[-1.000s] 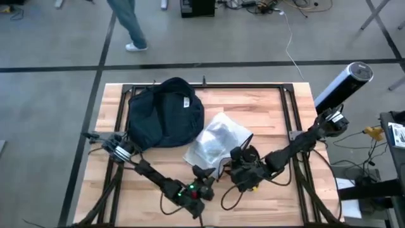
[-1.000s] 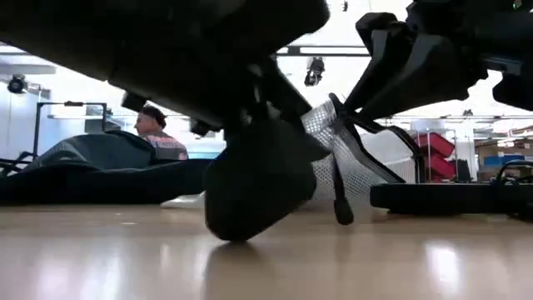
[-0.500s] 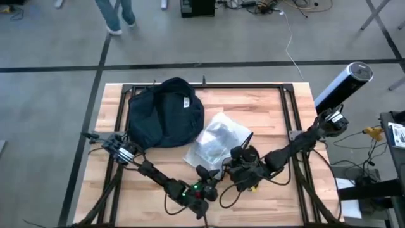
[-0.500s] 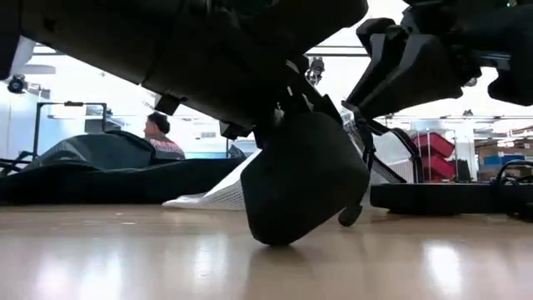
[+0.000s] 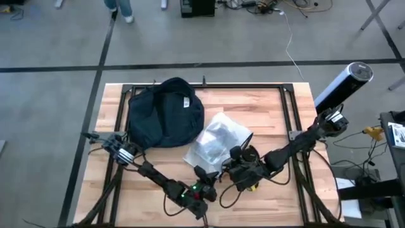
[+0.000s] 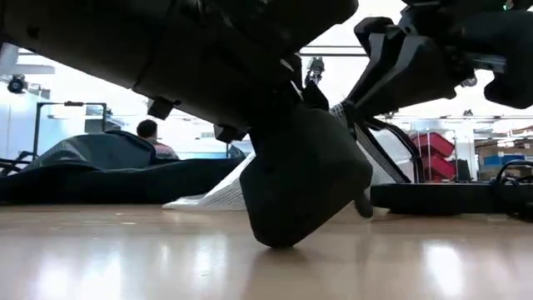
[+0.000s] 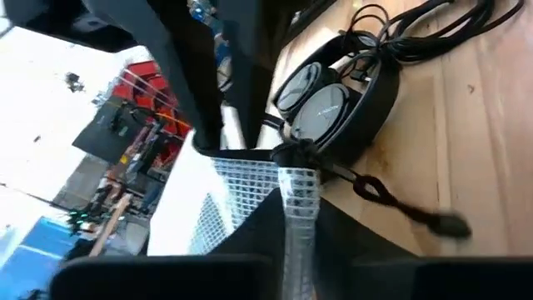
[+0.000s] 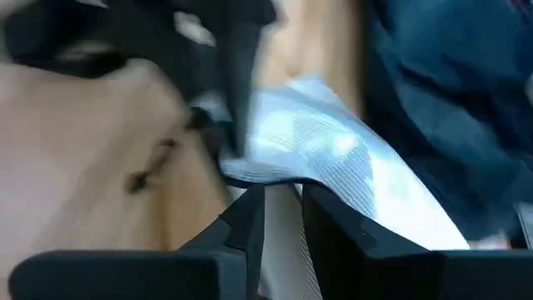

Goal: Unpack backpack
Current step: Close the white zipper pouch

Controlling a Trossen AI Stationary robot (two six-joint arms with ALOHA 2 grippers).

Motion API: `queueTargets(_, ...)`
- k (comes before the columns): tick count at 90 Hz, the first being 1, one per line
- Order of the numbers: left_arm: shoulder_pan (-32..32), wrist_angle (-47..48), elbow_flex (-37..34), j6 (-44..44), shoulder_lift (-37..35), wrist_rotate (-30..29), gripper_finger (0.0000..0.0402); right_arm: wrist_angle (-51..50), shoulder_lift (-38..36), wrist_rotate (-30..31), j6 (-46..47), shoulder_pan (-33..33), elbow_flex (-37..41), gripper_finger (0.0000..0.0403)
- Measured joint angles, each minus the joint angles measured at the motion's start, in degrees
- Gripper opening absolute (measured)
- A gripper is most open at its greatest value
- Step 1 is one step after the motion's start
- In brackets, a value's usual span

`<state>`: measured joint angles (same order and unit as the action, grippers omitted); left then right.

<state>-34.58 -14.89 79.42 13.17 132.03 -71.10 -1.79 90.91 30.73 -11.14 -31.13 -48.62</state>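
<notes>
The dark navy backpack (image 5: 163, 114) lies slumped on the table at the far left, touched by no gripper. Beside it, toward the middle, lies a silvery-grey flat pouch (image 5: 218, 139). Both grippers meet at the pouch's near end. My left gripper (image 5: 201, 176) comes from the near left and is shut on the pouch. My right gripper (image 5: 233, 159) comes from the right and is shut on it too. Black headphones (image 7: 333, 100) with cables lie on the wood just right of the pouch, under the right arm. My left gripper pinches a narrow silvery edge of the pouch (image 7: 298, 200) between its two fingers, coming low from the table's near left. That end is raised, and the pouch's far part (image 6: 218, 193) lies on the table. My right gripper pinches the pouch's near edge (image 8: 279, 185) between its two fingers (image 8: 246, 221), coming from the table's right. The cloth rises to the fingers and spreads out flat beyond them.
A black pull cord (image 7: 400, 204) hangs loose from the pouch over the wood. The headphones' cables (image 5: 229, 193) trail toward the near edge. A dark metal frame (image 5: 291, 107) runs around the table. A person (image 6: 151, 137) shows in the room behind.
My left gripper has moved a little toward the table's right and closer to my right gripper, staying low. The pouch's raised near end has shifted with it, and the pull cord has swung to the right. The backpack has kept still.
</notes>
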Motion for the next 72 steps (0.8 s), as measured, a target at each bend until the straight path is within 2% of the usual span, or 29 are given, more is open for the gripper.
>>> queueTargets(8, 0.08, 1.27, -0.06, 0.55, -0.62, -0.97, 0.0004, 2.90, 0.00, -4.23, -4.28, -1.95, 0.00, 0.0066)
queueTargets(24, 1.39, 2.52, -0.16, 1.29, -3.04, -0.14, 0.0001, 5.96, 1.55, -3.61, -9.46, -4.14, -0.02, 0.0080)
queueTargets(38, 3.17, 2.34, -0.16, 0.25, -5.45, 6.67, 0.0000, 8.12, 3.70, 0.44, 1.52, -3.27, -0.02, 0.0104)
queueTargets(48, 3.77, 3.12, -0.26, -0.40, -5.96, 7.42, 0.0000, 3.75, 3.66, 2.30, 5.33, -3.58, -0.02, 0.0117)
queueTargets(64, 3.97, 5.22, -0.60, -2.51, -6.08, 7.60, 0.0000, 3.03, 3.48, 2.55, -7.21, -7.07, -0.02, 0.0117)
queueTargets(72, 4.01, 5.70, -0.60, -3.21, -6.12, 7.60, 0.0000, 3.67, 3.48, 5.29, -12.61, -7.95, -0.02, 0.0110)
